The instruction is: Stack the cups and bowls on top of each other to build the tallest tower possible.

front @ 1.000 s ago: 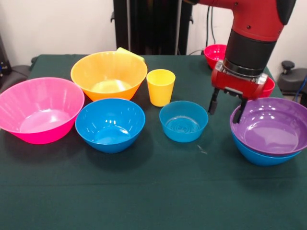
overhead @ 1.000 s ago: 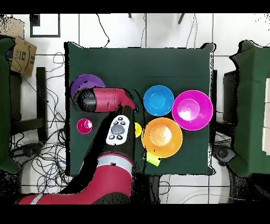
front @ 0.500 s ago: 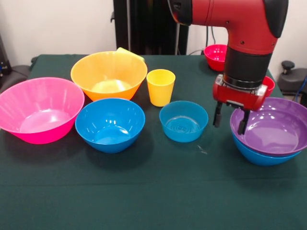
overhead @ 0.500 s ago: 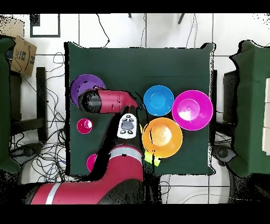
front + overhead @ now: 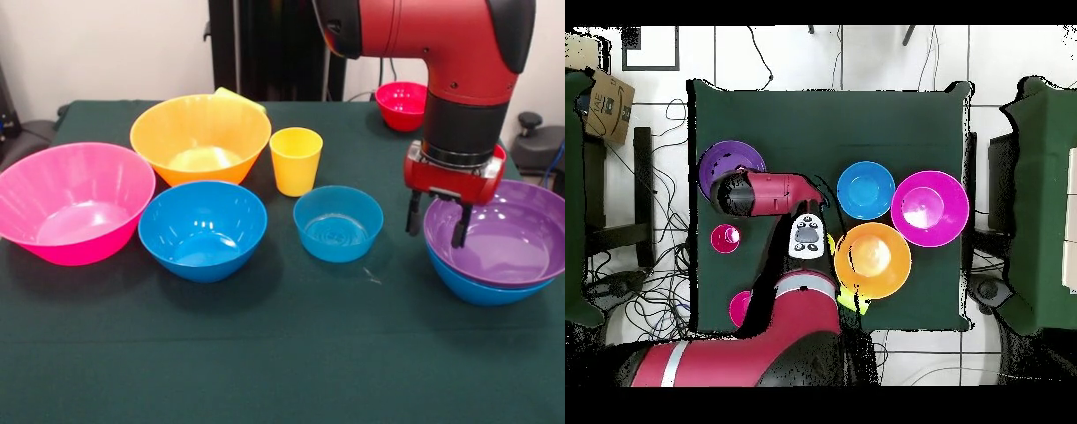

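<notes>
With its jaws spread apart and holding nothing, the gripper [image 5: 435, 221] straddles the near-left rim of the purple bowl [image 5: 503, 234], which sits nested in a blue bowl [image 5: 477, 287], while the small translucent blue bowl [image 5: 338, 223] and yellow cup [image 5: 296, 161] stand apart further left.

Sawyer arm [image 5: 459, 40], red and black.
Glossy red rounded shells; black cylindrical wrist section above a red flange; two thin dark fingers [image 5: 412, 214] on the gripper [image 5: 435, 221]. Overhead: grey oval button pad [image 5: 804, 236] with dark buttons on a black section, pale band low on the arm.
</notes>
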Robot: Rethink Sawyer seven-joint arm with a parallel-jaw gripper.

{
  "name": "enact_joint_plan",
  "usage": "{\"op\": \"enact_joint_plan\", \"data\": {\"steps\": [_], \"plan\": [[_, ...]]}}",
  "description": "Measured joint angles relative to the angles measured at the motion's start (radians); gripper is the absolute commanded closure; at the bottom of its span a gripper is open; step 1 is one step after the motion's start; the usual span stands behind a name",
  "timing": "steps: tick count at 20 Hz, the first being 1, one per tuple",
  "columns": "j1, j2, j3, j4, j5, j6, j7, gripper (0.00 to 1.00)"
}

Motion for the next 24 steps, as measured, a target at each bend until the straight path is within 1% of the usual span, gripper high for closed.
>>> {"op": "enact_joint_plan", "data": {"steps": [6, 24], "plan": [[-0.021, 0.0, 0.036, 0.002, -0.023, 0.0, 0.0, 0.0], [-0.04, 0.016, 0.069, 0.003, -0.072, -0.014, 0.0, 0.0]]}}
